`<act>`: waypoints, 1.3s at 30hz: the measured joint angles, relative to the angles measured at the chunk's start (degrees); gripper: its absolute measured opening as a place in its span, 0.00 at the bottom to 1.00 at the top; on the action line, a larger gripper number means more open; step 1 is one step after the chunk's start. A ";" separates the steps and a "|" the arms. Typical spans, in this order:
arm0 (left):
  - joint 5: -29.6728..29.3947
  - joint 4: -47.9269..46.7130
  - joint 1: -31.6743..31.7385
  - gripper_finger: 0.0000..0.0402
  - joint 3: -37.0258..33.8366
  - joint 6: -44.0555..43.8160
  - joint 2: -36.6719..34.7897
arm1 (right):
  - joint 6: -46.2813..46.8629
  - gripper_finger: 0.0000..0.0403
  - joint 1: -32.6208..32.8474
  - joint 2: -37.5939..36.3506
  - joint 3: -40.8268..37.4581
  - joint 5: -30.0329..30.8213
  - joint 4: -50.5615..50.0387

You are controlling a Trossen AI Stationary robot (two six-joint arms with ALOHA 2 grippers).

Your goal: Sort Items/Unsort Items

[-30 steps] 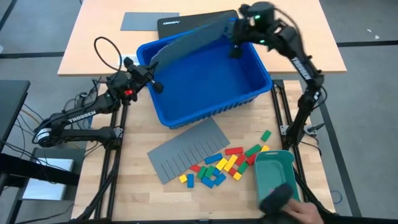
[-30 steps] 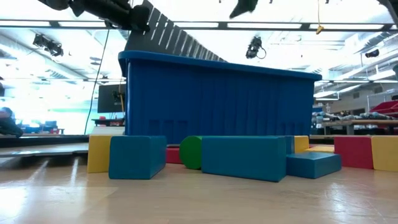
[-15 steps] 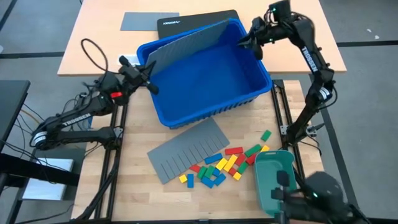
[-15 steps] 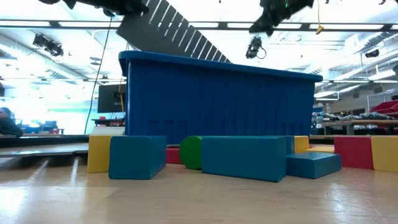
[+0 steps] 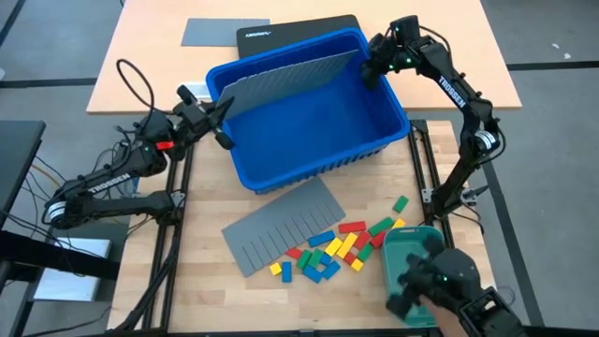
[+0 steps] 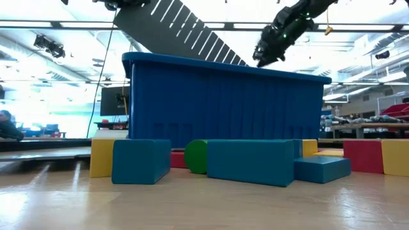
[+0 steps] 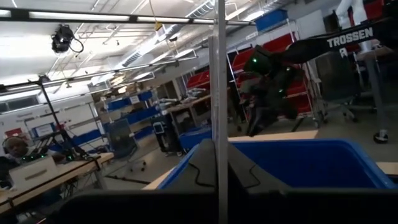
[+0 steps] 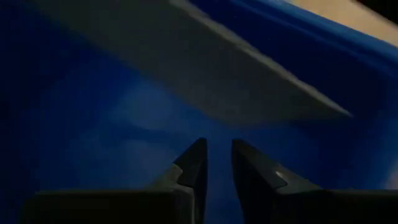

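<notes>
The left end effector (image 5: pixel 222 126), upper left of the high view, pinches one end of a grey divider sheet (image 5: pixel 285 80) tilted in the blue bin (image 5: pixel 323 161). The right end effector (image 5: pixel 371 72), nearly pressed together and empty, has come back toward the sheet's other end since the earlier frame. It should open before gripping. The blocks (image 5: pixel 332 248) lie low on the tabletop (image 5: pixel 201 281).

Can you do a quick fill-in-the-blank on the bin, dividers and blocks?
1. The left gripper holds a grey divider sheet over the ____ bin.
2. A second divider lies flat on the ____.
3. The blocks lie ____ the bin.
4. The right gripper holds ____.

Missing: blue; table; outside; nothing
</notes>
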 joint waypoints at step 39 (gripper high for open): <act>1.56 -27.45 -10.25 0.03 0.15 0.82 0.04 | 5.82 0.00 16.41 -6.19 -1.32 15.65 -10.39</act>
